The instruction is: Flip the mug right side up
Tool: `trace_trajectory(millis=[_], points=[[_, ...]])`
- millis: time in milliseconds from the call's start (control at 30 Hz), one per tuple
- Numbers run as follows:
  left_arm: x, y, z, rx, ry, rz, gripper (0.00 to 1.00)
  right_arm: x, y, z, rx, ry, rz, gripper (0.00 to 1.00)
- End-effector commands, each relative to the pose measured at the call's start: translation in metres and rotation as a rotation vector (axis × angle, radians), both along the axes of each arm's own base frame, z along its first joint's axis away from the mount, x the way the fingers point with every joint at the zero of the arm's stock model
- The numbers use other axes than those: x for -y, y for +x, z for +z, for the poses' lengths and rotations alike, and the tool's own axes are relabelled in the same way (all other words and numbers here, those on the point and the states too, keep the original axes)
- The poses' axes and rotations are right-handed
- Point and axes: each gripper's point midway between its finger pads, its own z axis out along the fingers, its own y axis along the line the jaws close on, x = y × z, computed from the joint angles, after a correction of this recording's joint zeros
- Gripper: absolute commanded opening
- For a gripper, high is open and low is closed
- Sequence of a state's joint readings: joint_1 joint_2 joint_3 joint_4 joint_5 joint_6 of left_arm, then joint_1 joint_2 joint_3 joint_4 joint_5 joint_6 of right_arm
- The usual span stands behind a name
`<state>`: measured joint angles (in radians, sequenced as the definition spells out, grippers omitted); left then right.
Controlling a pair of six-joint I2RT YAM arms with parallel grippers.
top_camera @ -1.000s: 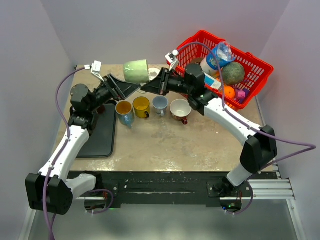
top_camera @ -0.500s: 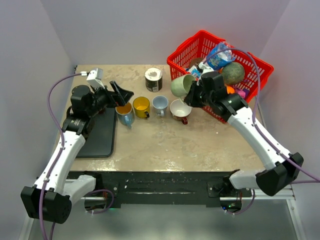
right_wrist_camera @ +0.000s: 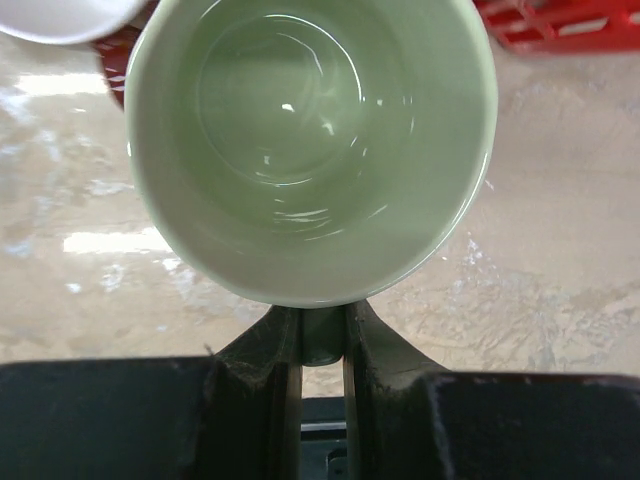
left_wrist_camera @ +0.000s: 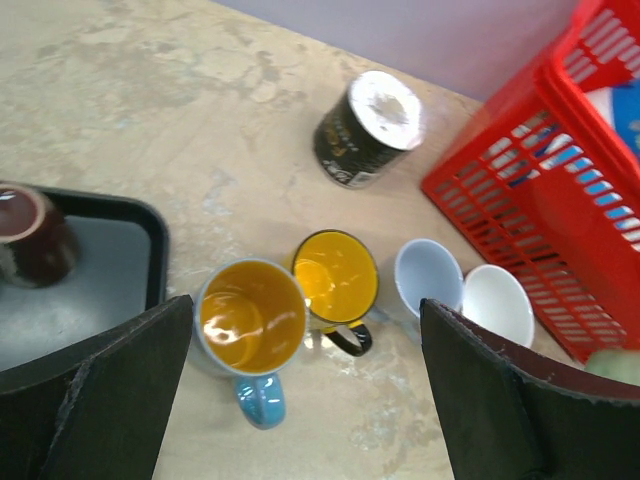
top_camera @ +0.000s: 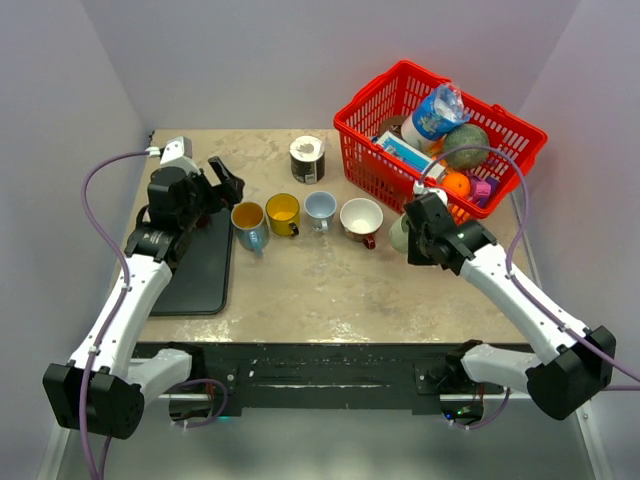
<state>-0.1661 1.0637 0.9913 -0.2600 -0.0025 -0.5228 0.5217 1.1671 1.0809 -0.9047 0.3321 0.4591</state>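
Observation:
The pale green mug (right_wrist_camera: 310,130) has its mouth turned up toward the right wrist camera, and its inside is empty. My right gripper (right_wrist_camera: 323,325) is shut on its handle. In the top view the mug (top_camera: 399,233) shows only as a sliver right of the white cup (top_camera: 361,217), low over the table, mostly hidden under the right gripper (top_camera: 410,240). I cannot tell whether it touches the table. My left gripper (top_camera: 225,185) hangs open at the back left with nothing between its fingers (left_wrist_camera: 500,400).
A row of upright mugs stands mid-table: blue with yellow inside (top_camera: 248,222), yellow (top_camera: 283,211), light blue (top_camera: 320,208). A black can (top_camera: 307,158) stands behind them. The red basket (top_camera: 357,165) of groceries is at the back right. A black tray (top_camera: 200,270) holds a brown mug (left_wrist_camera: 30,235).
My right arm carried the green mug from high at the back left across to the right and down beside the white cup, mouth now up. The left gripper drew back to the left.

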Motion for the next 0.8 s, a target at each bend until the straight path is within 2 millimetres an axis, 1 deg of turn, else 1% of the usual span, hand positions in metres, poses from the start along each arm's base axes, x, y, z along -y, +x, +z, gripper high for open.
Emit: trace_trajectory(millis=[0,33,100,133,200,267,333,367,433,467,533,567,600,667,700,733,767], points=[[-0.028,0.004,0.007,-0.023,0.033,0.172,0.99,0.005,0.026,0.0,0.15,0.033,-0.147,0.0],[-0.033,0.004,0.004,-0.036,0.04,0.203,0.99,0.002,0.028,-0.01,0.147,0.041,-0.15,0.0],[-0.035,0.005,0.001,-0.048,0.05,0.21,0.99,0.0,0.035,-0.014,0.17,0.058,-0.173,0.0],[-0.035,0.006,-0.002,-0.055,0.055,0.209,0.99,0.001,0.035,-0.023,0.162,0.048,-0.172,0.0],[-0.035,0.007,-0.004,-0.06,0.056,0.208,0.99,-0.003,0.043,-0.027,0.186,0.056,-0.174,0.0],[-0.034,0.009,-0.009,-0.074,0.055,0.209,0.99,-0.001,0.045,-0.043,0.164,0.03,-0.191,0.0],[-0.034,0.01,-0.013,-0.084,0.051,0.212,0.99,-0.003,0.052,-0.049,0.176,0.028,-0.2,0.0],[-0.034,0.01,-0.017,-0.096,0.053,0.212,0.99,-0.003,0.054,-0.056,0.167,0.015,-0.203,0.0],[-0.035,0.01,-0.021,-0.109,0.056,0.222,0.99,-0.007,0.062,-0.059,0.172,0.012,-0.204,0.0],[-0.036,0.01,-0.022,-0.111,0.058,0.226,0.99,-0.008,0.064,-0.069,0.146,-0.007,-0.204,0.0],[-0.039,0.01,-0.023,-0.121,0.066,0.245,0.99,-0.012,0.068,-0.071,0.136,-0.013,-0.205,0.0],[-0.041,0.01,-0.023,-0.122,0.069,0.253,0.99,-0.012,0.068,-0.072,0.129,-0.024,-0.207,0.0],[-0.043,0.008,-0.025,-0.131,0.075,0.261,0.99,-0.009,0.065,-0.077,0.102,-0.052,-0.209,0.0],[-0.05,0.009,-0.021,-0.134,0.09,0.304,0.99,-0.008,0.065,-0.074,0.09,-0.064,-0.219,0.01],[-0.054,0.006,-0.024,-0.156,0.104,0.32,0.99,-0.005,0.062,-0.074,0.069,-0.08,-0.218,0.06],[-0.059,0.006,-0.02,-0.151,0.117,0.348,0.99,-0.007,0.063,-0.069,0.073,-0.075,-0.217,0.12],[-0.062,0.006,-0.02,-0.151,0.126,0.359,0.99,-0.007,0.063,-0.069,0.069,-0.077,-0.216,0.29]])
